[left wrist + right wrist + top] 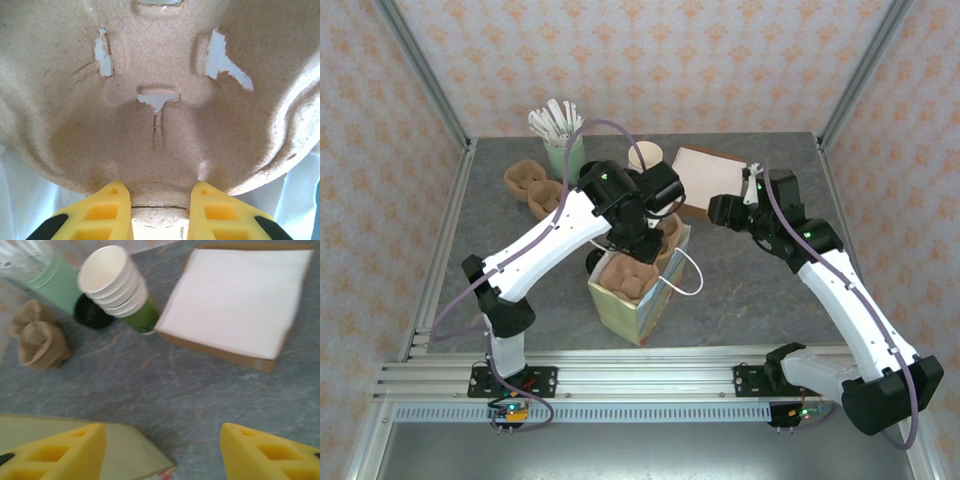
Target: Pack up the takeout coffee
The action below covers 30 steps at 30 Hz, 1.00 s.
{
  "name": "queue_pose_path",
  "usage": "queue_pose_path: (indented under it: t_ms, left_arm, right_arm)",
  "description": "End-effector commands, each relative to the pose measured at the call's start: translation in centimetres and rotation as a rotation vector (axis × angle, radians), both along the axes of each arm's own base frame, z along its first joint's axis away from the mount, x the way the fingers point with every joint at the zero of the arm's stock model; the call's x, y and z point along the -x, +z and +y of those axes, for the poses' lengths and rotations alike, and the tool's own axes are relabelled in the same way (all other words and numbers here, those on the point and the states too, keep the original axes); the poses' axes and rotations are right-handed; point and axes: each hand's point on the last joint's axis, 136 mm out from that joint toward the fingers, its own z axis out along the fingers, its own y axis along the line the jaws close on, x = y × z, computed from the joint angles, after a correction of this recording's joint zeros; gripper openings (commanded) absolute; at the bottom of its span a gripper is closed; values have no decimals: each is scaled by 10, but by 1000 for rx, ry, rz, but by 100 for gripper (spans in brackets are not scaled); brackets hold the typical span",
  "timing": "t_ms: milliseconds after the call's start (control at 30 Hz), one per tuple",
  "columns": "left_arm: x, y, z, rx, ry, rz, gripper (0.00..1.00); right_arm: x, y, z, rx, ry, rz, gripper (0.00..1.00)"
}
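Observation:
A brown pulp cup carrier (160,90) sits in the top of the pale green paper bag (625,310) at the table's middle. My left gripper (160,187) is shut on the carrier's middle, above the bag (638,245). My right gripper (162,432) hangs open over bare table to the right of the bag (717,212), holding nothing; the bag's edge (110,452) shows by its left finger. A dark round top (595,259) peeks out left of the bag under the left arm; I cannot tell whether it is the takeout coffee.
At the back stand a stack of cream cups (117,287), a black lid (92,315), a mint tumbler (55,282) of white sticks (555,120), spare pulp carriers (37,340) and a flat box of white napkins (235,300). Frame posts rise at the back corners.

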Motion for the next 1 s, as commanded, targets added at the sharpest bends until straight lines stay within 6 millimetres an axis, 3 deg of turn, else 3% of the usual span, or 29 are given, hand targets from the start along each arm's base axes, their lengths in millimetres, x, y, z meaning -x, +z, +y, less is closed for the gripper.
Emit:
queue_pose_path:
  t_ms: [0,133,467,767,967]
  left_arm:
    - [12,-2,8,-27,-25,17,19]
    - [12,-6,8,-31,-32,22,19]
    - [11,-4,7,-21,-34,14,18]
    - [10,-5,5,-18,-32,15,18]
    - [10,-4,6,-17,-30,13,18]
  right_arm:
    - [18,27,27,-118,174,-26,61]
    - [32,33,49,-208,304,0,59]
    - [35,27,72,-254,412,75,54]
    - [33,13,85,-240,449,129,53]
    - [32,4,83,-208,434,155,48]
